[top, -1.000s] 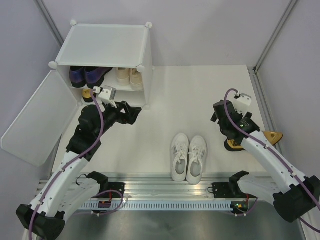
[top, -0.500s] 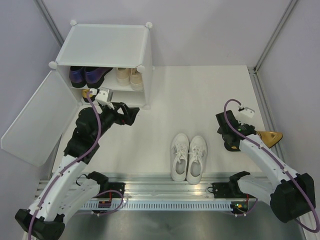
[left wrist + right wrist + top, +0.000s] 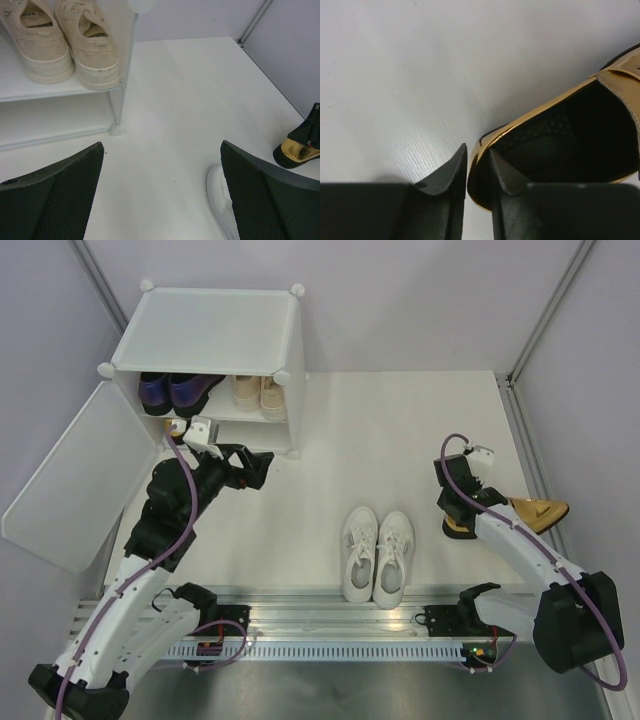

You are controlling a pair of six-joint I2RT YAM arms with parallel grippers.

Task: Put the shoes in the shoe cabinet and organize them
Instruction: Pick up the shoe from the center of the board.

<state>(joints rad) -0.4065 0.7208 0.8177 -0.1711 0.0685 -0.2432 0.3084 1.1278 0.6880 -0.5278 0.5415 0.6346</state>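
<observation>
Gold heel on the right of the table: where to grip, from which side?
Back rim of the gold heel, from above: the opening faces up, so one of the jaws goes inside, one outside the thin rear wall. Pointed toe tapers; poor hold.

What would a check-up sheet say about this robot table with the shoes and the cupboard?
Surface: white table, no spills seen.
Job's things: shoe cabinet with its door open; purple loafers and beige sneakers on its shelf; a gold shoe below, mostly hidden; white sneakers side by side on the table; gold heel near the right edge.
Clutter: nothing seen.
Grippers: left gripper open and empty, near the cabinet front; right gripper pinching the gold heel's back rim.
Cables: purple cables run along both arms.
Surroundings: pale walls; metal rail at the near edge.
</observation>
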